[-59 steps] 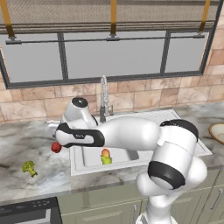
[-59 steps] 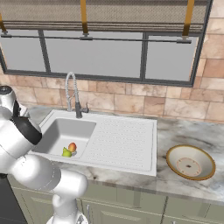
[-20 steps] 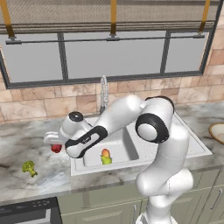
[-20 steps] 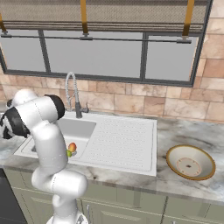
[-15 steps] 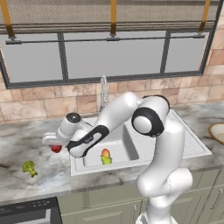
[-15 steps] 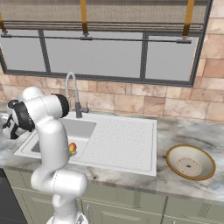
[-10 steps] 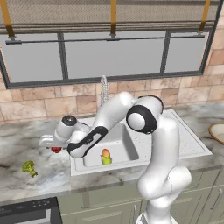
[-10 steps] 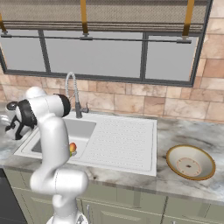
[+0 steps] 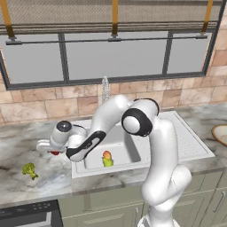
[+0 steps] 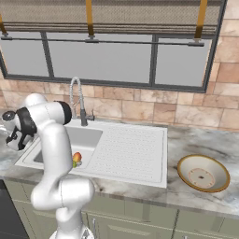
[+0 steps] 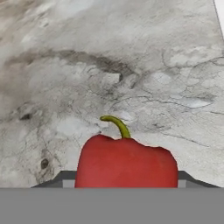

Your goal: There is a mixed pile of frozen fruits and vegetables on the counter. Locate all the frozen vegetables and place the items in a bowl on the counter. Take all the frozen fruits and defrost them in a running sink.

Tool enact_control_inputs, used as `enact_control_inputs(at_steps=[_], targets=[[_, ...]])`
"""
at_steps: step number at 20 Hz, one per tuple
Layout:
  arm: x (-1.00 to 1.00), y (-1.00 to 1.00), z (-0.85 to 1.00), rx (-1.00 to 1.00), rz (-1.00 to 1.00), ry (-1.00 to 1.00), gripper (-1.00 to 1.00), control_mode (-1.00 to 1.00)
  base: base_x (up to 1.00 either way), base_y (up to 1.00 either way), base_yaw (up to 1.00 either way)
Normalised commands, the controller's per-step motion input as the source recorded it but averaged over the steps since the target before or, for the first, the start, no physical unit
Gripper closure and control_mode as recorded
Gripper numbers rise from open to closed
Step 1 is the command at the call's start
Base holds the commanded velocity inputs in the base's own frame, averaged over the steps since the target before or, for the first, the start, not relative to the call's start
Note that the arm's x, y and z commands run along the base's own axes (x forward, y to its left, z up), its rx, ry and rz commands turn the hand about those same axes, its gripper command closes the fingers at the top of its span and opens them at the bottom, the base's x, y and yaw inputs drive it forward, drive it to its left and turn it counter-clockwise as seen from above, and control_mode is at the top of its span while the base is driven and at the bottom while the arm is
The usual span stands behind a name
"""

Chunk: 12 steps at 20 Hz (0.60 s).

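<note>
Pepper (image 11: 127,162): a glossy red vegetable on the marble desk (image 11: 131,65), seen in the hand view directly between the fingers (image 11: 65,180), whose dark tips show at either flank of its body. The fingers appear drawn in narrow against its sides; whether they already bear on it firmly cannot be told. The grasp spans the widest part of the fruit, presumably so that it can be lifted and carried to the bowl (image 10: 203,173). Its short axis runs from finger to finger; its long axis, base to stem, points away from the hand, with the curved green stem (image 11: 117,125) at the far end. Beyond the fingers lies bare desk. In the left base view, broccoli (image 9: 29,169) lies apart from the hand, and two fruits (image 9: 107,158) sit in the sink (image 9: 133,150), on the opposite side.
</note>
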Motion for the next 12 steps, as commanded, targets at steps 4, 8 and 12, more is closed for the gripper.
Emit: enact_control_inputs(at_steps=[4,8,12], targets=[[0.13,0.00,0.00,0.00,-0.01,0.00,1.00,-1.00,0.00,0.00,0.00],[0.00,0.00,0.16,0.00,0.00,-0.03,1.00,-1.00,0.00,0.00,0.00],[-0.03,-0.18,0.51,0.00,-0.01,-0.07,1.00,-1.00,0.00,0.00,0.00]])
